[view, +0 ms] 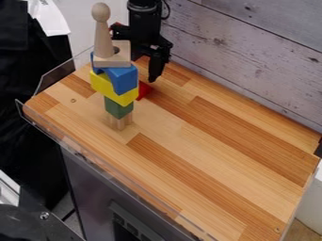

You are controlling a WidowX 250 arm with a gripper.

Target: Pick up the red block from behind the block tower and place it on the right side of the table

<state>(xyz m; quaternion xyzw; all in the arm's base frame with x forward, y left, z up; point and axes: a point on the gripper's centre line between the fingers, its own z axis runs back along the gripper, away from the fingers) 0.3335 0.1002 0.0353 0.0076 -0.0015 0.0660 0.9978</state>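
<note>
"Where's the red block?"

"On the bench, at seven o'clock from my arm's lower end, beside the tower. Whether I'm open or closed, I can't tell."

"Handling?"

"Probably light, stiff; best gripped by opposite sides."

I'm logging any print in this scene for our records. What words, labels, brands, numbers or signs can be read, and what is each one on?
None can be read.
White sheet-like item at the upper left: any marks too small to read.
Blue block, yellow block, green block: no lettering on the visible faces.
</note>
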